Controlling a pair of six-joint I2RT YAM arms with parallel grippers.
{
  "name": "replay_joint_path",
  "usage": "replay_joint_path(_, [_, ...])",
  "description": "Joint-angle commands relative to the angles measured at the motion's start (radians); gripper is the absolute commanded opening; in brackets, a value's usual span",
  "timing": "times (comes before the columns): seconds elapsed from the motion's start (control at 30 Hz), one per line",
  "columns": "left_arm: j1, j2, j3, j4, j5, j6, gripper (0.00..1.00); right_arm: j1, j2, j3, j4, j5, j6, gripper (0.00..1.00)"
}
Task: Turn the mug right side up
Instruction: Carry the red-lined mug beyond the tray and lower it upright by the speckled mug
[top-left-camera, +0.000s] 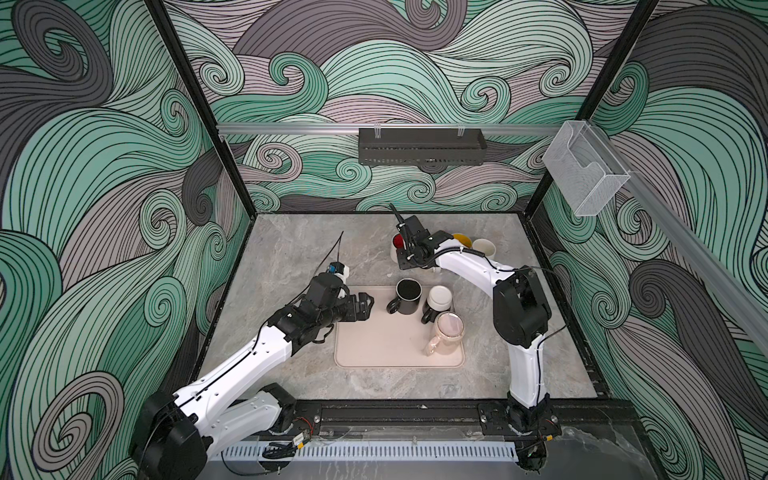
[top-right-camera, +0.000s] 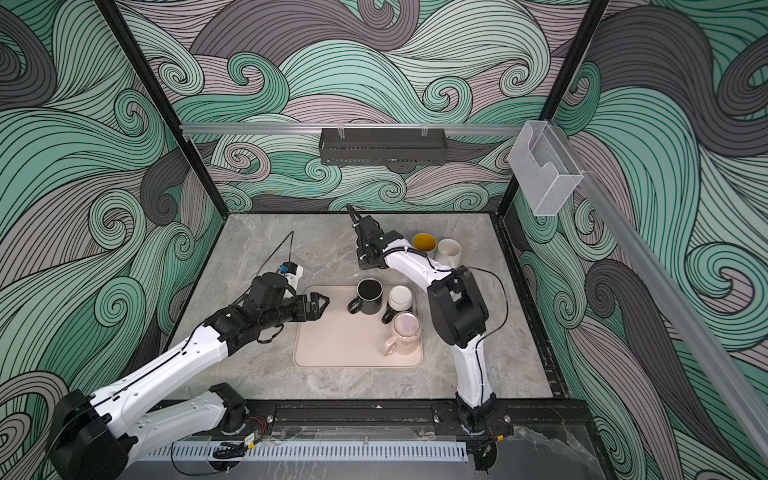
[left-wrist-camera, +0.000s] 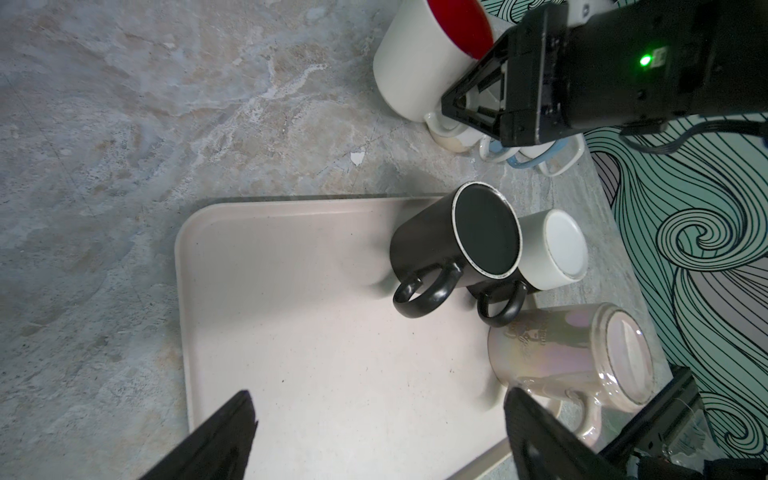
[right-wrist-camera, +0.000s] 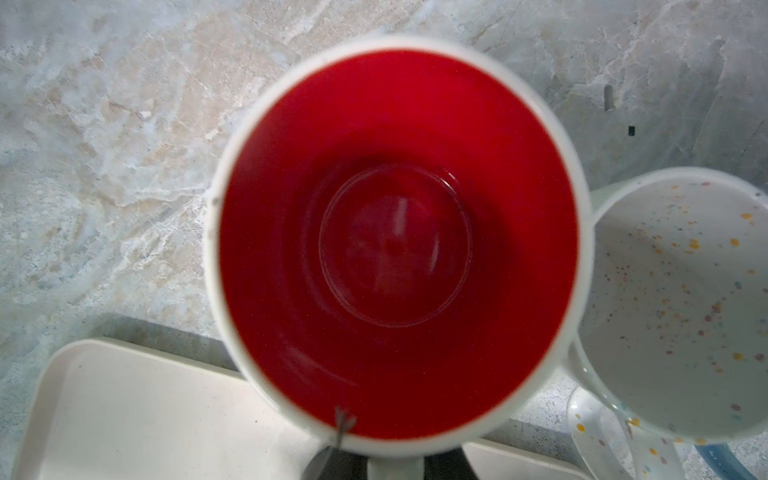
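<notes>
Upright white mug, mouth up, glossy red inside, over worktop just beyond tray, beside speckled mug (lifted or resting: unclear). Right fingers clamped on handle; left fingers spread wide at tray edge.

white arm links, black joints — black left gripper, thin black cables

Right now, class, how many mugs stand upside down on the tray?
3, all on the right side of the tray: a black mug at the far edge, a white mug right beside it, and a pearly glass mug nearest the robot. None seems hidden.
</notes>
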Motion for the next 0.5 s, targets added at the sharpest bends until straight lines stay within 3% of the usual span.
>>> replay_joint_path(0.0, [-0.007,-0.018,-0.014,0.016,-0.005,0.016,0.95,-0.007,0.006,0.036,0.041,0.018,-0.004,0.00])
replay_joint_path(0.47, [-0.007,-0.035,-0.027,0.015,-0.016,0.013,0.95,-0.023,0.075,0.036,0.040,0.046,0.005,0.00])
